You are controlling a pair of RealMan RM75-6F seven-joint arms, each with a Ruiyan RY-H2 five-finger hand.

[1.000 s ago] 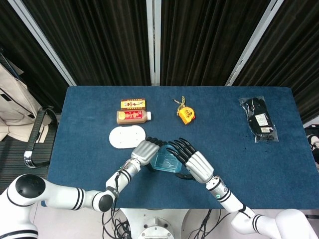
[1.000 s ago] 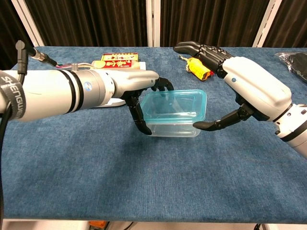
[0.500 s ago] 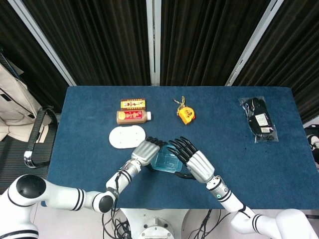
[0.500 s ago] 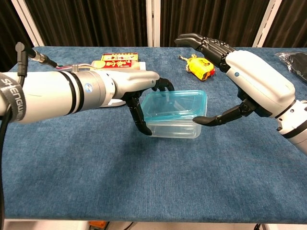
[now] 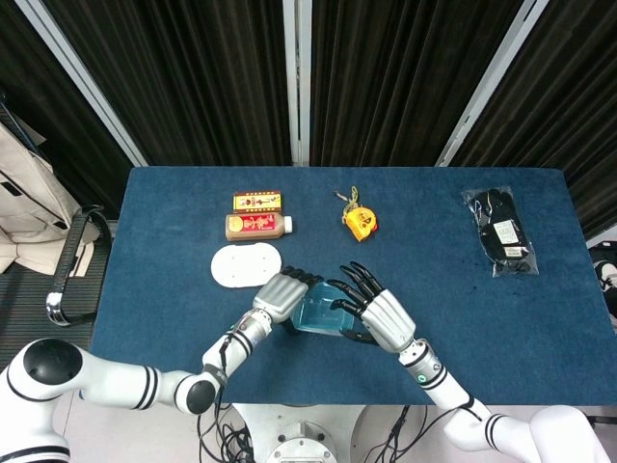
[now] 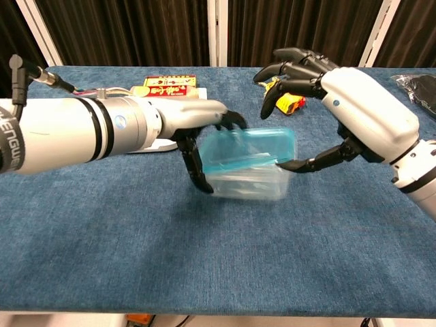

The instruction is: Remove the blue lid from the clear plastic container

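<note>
The clear plastic container with its blue lid sits tilted near the table's front middle, its image blurred. My left hand grips the container's left end, thumb down the front wall and fingers over the back. My right hand arches over the right end; its thumb tip touches the lid's right rim, and its fingers curl above the lid without touching it. In the head view most of the lid shows between the hands.
A white oval dish lies just left of and behind the container. Farther back are a red-yellow box, a brown bottle and a yellow tape measure. A black packet lies at the far right.
The container has tipped and risen slightly in my left hand. My right hand's fingers have curled downward over the lid, and its thumb has moved up to the lid's right rim.
</note>
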